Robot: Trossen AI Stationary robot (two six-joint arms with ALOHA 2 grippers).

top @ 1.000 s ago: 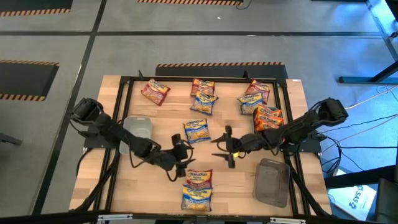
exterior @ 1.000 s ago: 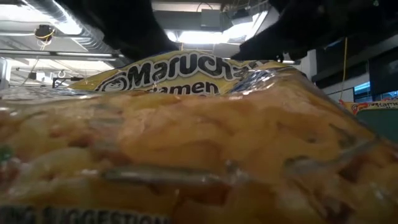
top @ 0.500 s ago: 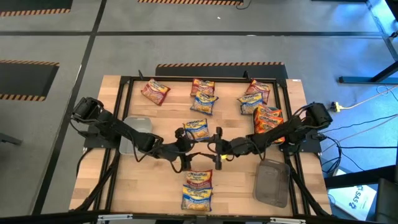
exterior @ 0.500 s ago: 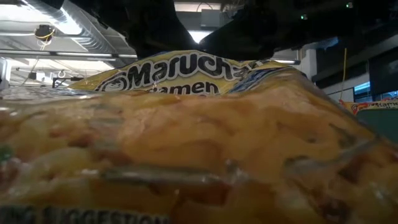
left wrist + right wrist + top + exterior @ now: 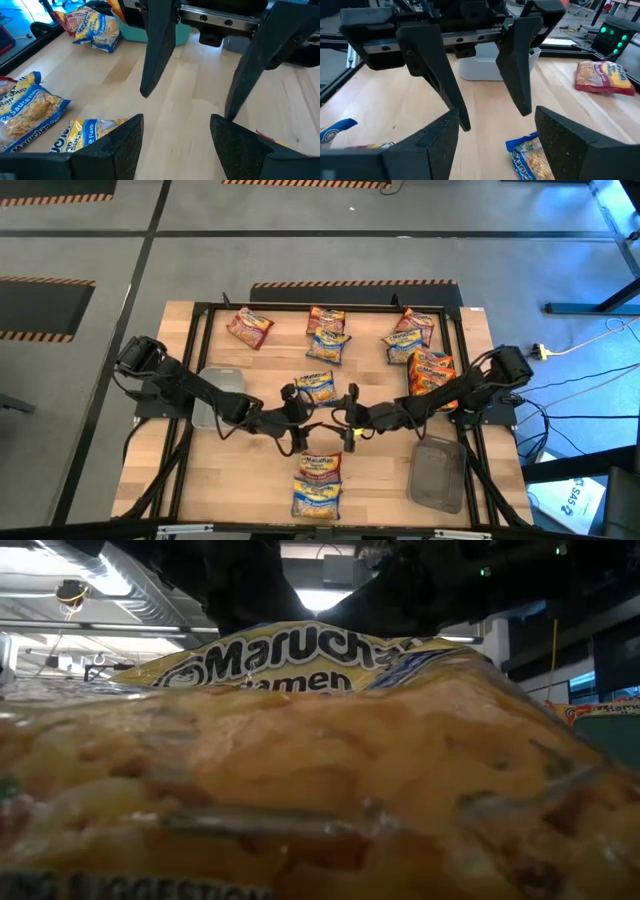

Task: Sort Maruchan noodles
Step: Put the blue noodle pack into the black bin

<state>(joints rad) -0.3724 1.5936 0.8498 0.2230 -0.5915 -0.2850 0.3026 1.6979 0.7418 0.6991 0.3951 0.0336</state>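
Now both arms have swung in from where they were a second ago and meet nose to nose over the middle of the counter (image 5: 250,345). Your left gripper (image 5: 297,420) and right gripper (image 5: 345,420) face each other, just below the single blue-and-yellow packet (image 5: 317,388) at centre. Over the last half second your right gripper still shifts, and you seem between picks with no packet in transit.

Both sets of fingers stand spread apart and empty: the left fingers (image 5: 120,145) and right fingers (image 5: 432,142) frame mostly bare wood and the opposite arm's fingers.

The noodles lie scattered: a maroon packet (image 5: 249,327) at the far left, mixed clusters along the far edge and right, and a small pile (image 5: 318,483) at the near edge. A grey tray (image 5: 438,472) and a clear tray (image 5: 220,393) hold no packets, so sorting looks barely begun.
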